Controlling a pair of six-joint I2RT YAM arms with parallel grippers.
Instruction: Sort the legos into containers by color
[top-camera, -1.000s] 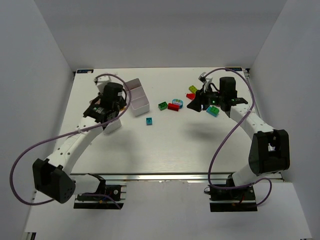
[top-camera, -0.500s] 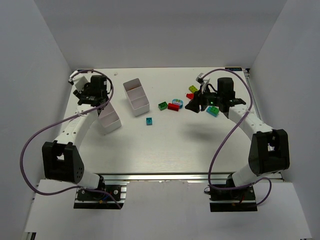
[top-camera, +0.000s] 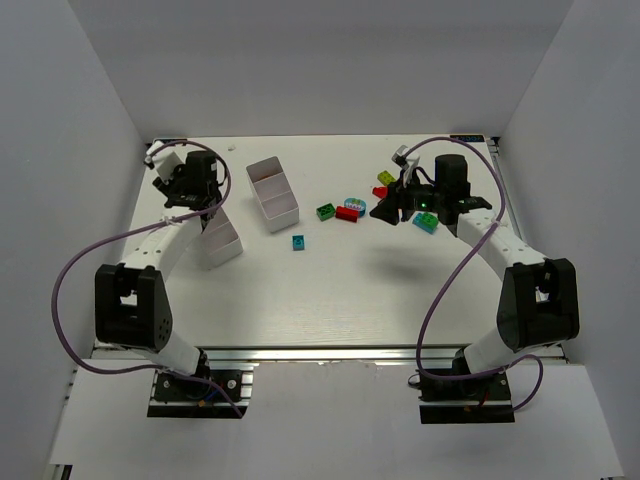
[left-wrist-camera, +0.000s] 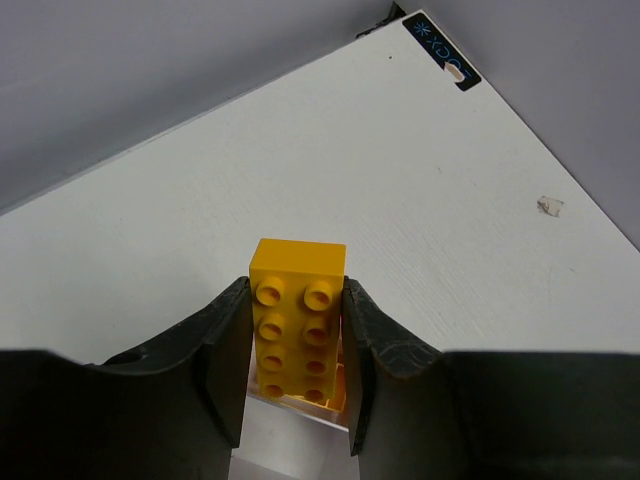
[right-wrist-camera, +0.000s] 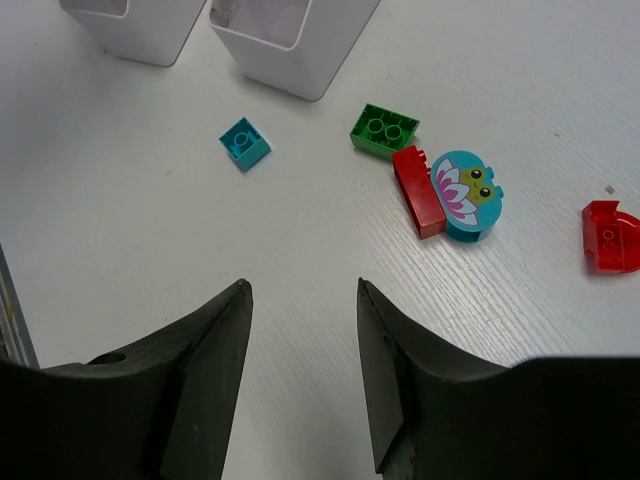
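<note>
Top external view: the left arm (top-camera: 160, 245) has swung off the nearer white bin (top-camera: 225, 250), where it hung a second ago, and now reaches toward the far left corner of the table (top-camera: 330, 290), its shoulder turned to follow. The right arm (top-camera: 490, 240) has barely shifted. Neither bin nor the loose bricks have moved.

Left wrist view: the left gripper (left-wrist-camera: 297, 300) is clamped on a yellow brick (left-wrist-camera: 297, 320), one finger pressed to each long side. The brick's long axis runs straight out along the fingers, studs facing up at the camera, and its far end juts past the fingertips.

Right wrist view: the right gripper (right-wrist-camera: 300, 300) hangs over bare table with its jaws apart and nothing between them. Beyond its fingertips lie a teal brick (right-wrist-camera: 245, 143), a green brick (right-wrist-camera: 384, 130), and a red brick (right-wrist-camera: 418, 190) touching the round flower-faced piece (right-wrist-camera: 465, 195). The second bin (top-camera: 285, 222) stands farther off.
</note>
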